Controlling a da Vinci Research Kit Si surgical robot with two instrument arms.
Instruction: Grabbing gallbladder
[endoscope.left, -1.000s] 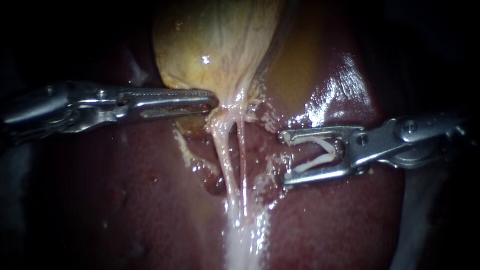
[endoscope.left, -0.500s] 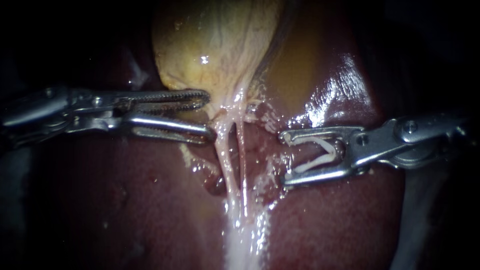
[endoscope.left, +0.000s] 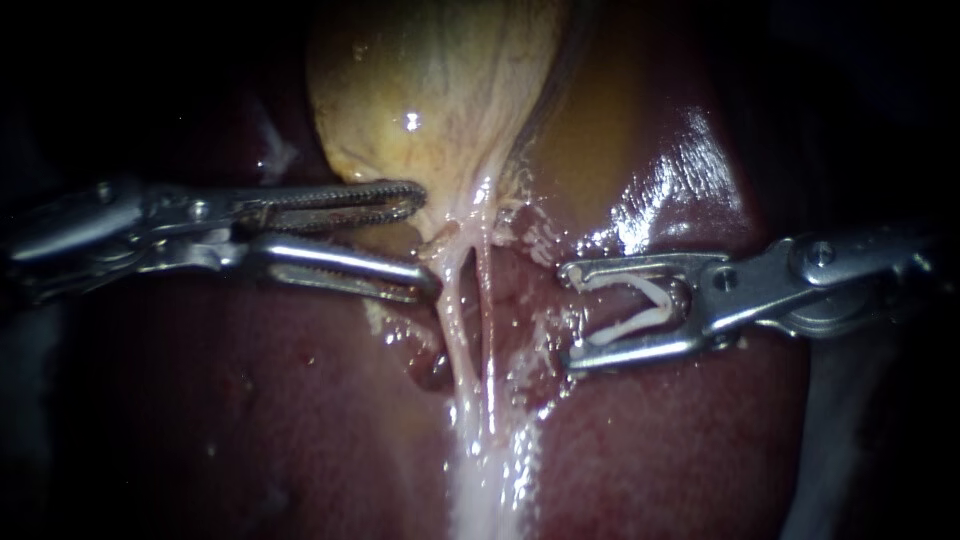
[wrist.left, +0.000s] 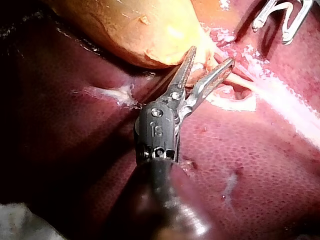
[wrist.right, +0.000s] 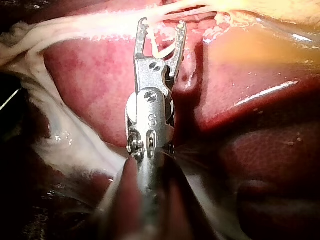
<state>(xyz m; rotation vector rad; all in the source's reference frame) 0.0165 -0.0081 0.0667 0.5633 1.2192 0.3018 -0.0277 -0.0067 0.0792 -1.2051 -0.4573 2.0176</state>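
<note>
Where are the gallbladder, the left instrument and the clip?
gallbladder (endoscope.left: 430, 90), endoscope view, middle of its yellow body.
left instrument (endoscope.left: 426, 240), endoscope view, midway between its open jaw tips.
clip (endoscope.left: 625, 327), endoscope view, its lower white leg.

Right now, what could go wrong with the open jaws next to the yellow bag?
The left instrument has open jaws where the gallbladder narrows into tubes; closing there might pinch a tube instead. Its lower jaw lies close over the liver and could scrape it. The right instrument holds a clip nearby; a bump might knock it.
</note>
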